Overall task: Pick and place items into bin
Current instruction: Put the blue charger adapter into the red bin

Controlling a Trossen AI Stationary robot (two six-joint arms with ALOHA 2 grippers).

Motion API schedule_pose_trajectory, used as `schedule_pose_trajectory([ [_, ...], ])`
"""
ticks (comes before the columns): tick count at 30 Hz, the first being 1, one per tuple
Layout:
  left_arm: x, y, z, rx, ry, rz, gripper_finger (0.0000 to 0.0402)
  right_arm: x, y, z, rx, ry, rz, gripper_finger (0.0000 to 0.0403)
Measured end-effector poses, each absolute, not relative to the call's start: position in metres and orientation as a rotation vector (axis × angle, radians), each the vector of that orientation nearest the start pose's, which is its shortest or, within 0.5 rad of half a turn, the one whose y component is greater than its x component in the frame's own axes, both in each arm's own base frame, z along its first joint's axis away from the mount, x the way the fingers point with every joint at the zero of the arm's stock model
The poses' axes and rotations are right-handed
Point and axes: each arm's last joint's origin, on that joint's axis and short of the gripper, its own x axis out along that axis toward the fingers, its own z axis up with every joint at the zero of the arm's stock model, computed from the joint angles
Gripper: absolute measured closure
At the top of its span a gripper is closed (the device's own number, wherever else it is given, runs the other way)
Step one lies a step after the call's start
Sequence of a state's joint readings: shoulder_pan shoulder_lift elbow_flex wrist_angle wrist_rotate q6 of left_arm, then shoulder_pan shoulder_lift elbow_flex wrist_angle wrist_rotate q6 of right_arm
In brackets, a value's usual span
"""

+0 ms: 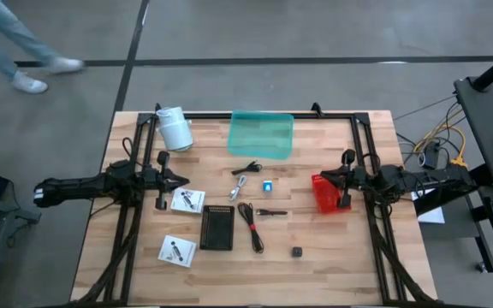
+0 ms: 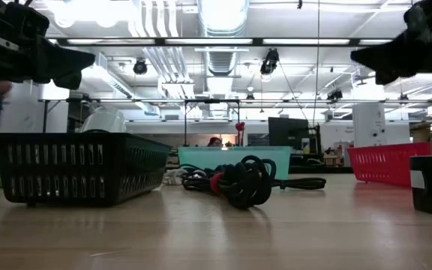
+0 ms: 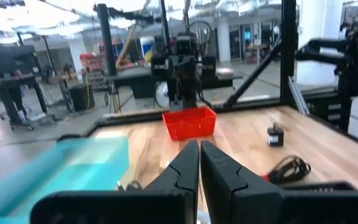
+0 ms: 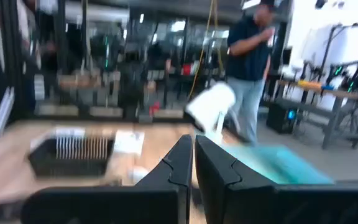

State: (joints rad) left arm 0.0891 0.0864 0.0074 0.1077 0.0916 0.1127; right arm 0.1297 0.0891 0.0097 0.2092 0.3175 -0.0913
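Observation:
The high view shows the items loose on the table's middle: a black cable (image 1: pixel 246 168), a short white cable (image 1: pixel 240 185), a tiny blue piece (image 1: pixel 267 186), a coiled red-black cable (image 1: pixel 251 224) (image 2: pixel 235 182), a small black cube (image 1: pixel 297 251) and two white printed cards (image 1: pixel 187 201) (image 1: pixel 176 250). The teal bin (image 1: pixel 261 134) (image 2: pixel 235 159) stands at the far edge. My left gripper (image 1: pixel 186 180) (image 3: pixel 199 155) hovers shut above the table's left side, near one card. My right gripper (image 1: pixel 322 178) (image 4: pixel 193 149) hovers shut over a red basket (image 1: pixel 327 197), pointing left.
A white cylindrical roll (image 1: pixel 175 128) stands at the far left, beside the teal bin. A black slotted basket (image 1: pixel 216 227) (image 2: pixel 77 166) sits near the middle, left of the coiled cable. Black frame rails (image 1: pixel 131 214) cross both sides. A person walks on the floor beyond the far edge.

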Motion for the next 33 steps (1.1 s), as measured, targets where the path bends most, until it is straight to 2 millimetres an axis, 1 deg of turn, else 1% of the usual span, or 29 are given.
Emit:
schedule_pose_trajectory([
  [3, 0.102, 0.007, 0.172, 0.141, -0.053, 0.02, 0.0402, 0.1, 0.003, 0.187, -0.088, -0.183, -0.209, 0.0391],
  [6, 0.102, 0.009, 0.174, 0.186, -0.07, 0.077, 0.0402, 0.101, 0.002, 0.186, -0.112, -0.167, -0.237, 0.0374],
  [9, 0.102, 0.012, 0.176, 0.232, -0.077, 0.197, 0.0401, 0.104, 0.001, 0.185, -0.104, -0.153, -0.251, 0.034],
  [11, 0.101, 0.013, 0.176, 0.246, -0.07, 0.239, 0.0397, 0.108, 0.0, 0.184, -0.105, -0.142, -0.264, 0.0309],
  [13, 0.101, 0.013, 0.177, 0.247, -0.074, 0.24, 0.0384, 0.111, -0.001, 0.184, -0.108, -0.133, -0.27, 0.0274],
  [15, 0.102, 0.013, 0.179, 0.241, -0.093, 0.241, 0.0362, 0.115, -0.001, 0.184, -0.125, -0.134, -0.281, 0.0241],
  [17, 0.103, 0.013, 0.179, 0.238, -0.099, 0.241, 0.0332, 0.118, -0.002, 0.186, -0.136, -0.149, -0.291, 0.0215],
  [19, 0.104, 0.013, 0.181, 0.236, -0.111, 0.242, 0.0297, 0.121, -0.002, 0.187, -0.153, -0.166, -0.297, 0.0196],
  [22, 0.105, 0.013, 0.185, 0.211, -0.155, 0.245, 0.025, 0.124, -0.001, 0.19, -0.206, -0.191, -0.306, 0.0183],
  [25, 0.105, 0.013, 0.192, 0.209, -0.23, 0.253, 0.0219, 0.127, -0.001, 0.194, -0.254, -0.235, -0.321, 0.0182],
  [29, 0.105, 0.014, 0.2, 0.211, -0.31, 0.264, 0.0203, 0.128, -0.001, 0.201, -0.286, -0.308, -0.342, 0.0183],
  [33, 0.109, 0.014, 0.198, 0.212, -0.287, 0.263, 0.0201, 0.131, -0.001, 0.201, -0.234, -0.338, -0.338, 0.0183],
])
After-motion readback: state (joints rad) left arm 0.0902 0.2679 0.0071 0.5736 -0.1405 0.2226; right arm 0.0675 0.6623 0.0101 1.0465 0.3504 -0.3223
